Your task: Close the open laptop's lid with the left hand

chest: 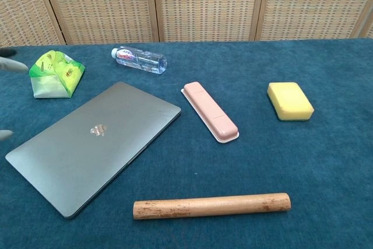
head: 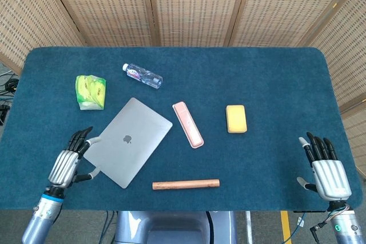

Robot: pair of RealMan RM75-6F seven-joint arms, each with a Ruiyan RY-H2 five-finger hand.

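Observation:
The grey laptop (head: 128, 141) (chest: 96, 141) lies flat on the blue table with its lid down, logo facing up. My left hand (head: 68, 161) hovers just off the laptop's left corner, fingers spread, holding nothing and not touching the lid. In the chest view only blurred fingertips (chest: 7, 67) show at the left edge. My right hand (head: 326, 170) hovers over the table's front right edge, fingers apart, nothing in it.
A wooden rod (head: 186, 184) lies in front of the laptop. A pink case (head: 188, 124) and a yellow sponge (head: 236, 118) sit to its right. A water bottle (head: 142, 76) and a green packet (head: 91, 91) lie behind it.

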